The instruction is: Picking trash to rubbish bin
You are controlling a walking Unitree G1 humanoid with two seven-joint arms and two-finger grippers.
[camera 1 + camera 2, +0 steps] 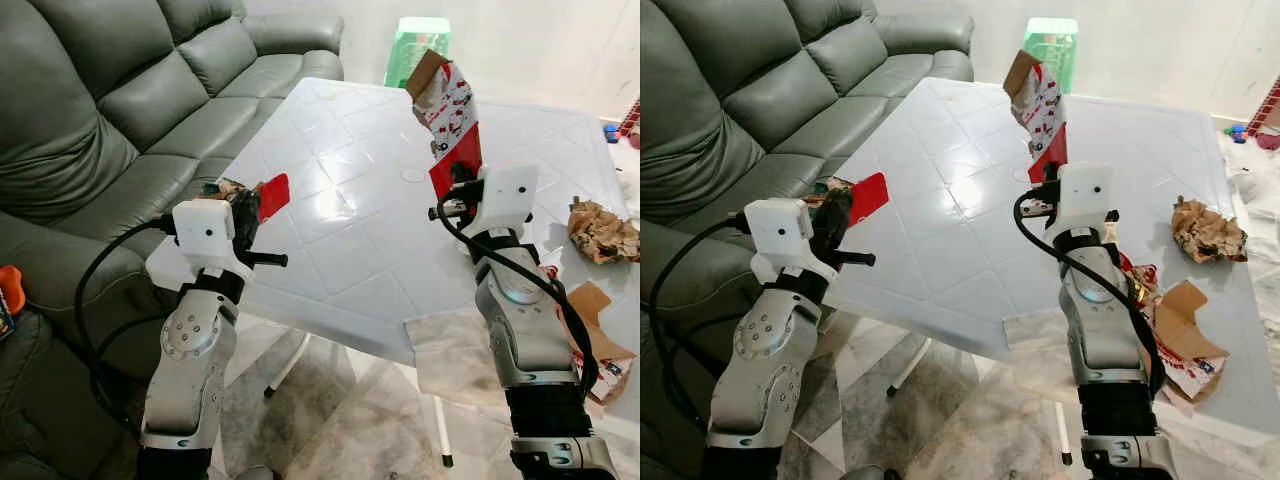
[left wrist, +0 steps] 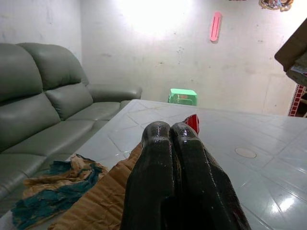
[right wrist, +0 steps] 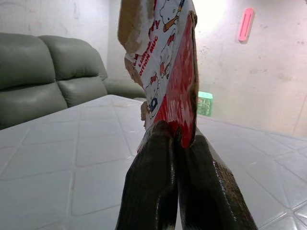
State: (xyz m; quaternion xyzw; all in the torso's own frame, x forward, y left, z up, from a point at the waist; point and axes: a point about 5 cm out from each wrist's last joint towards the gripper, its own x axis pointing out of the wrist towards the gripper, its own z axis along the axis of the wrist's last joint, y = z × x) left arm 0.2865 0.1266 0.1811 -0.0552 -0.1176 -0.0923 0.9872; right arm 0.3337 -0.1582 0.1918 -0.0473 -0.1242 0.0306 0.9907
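The right tool (image 1: 452,190) was clamped on the torn red-and-white carton (image 1: 446,118), aloft over the desk (image 1: 350,200), light and floppy, best pinched low, while the left tool (image 1: 245,215) gripped a red-tipped cardboard scrap (image 2: 103,201).

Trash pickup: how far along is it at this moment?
Nothing looks binned. In hand: the right gripper is shut on a torn red-and-white carton held upright above the table; the left gripper is shut on a red-tipped cardboard scrap. Left: crumpled brown paper and more torn cardboard on the table's right side.
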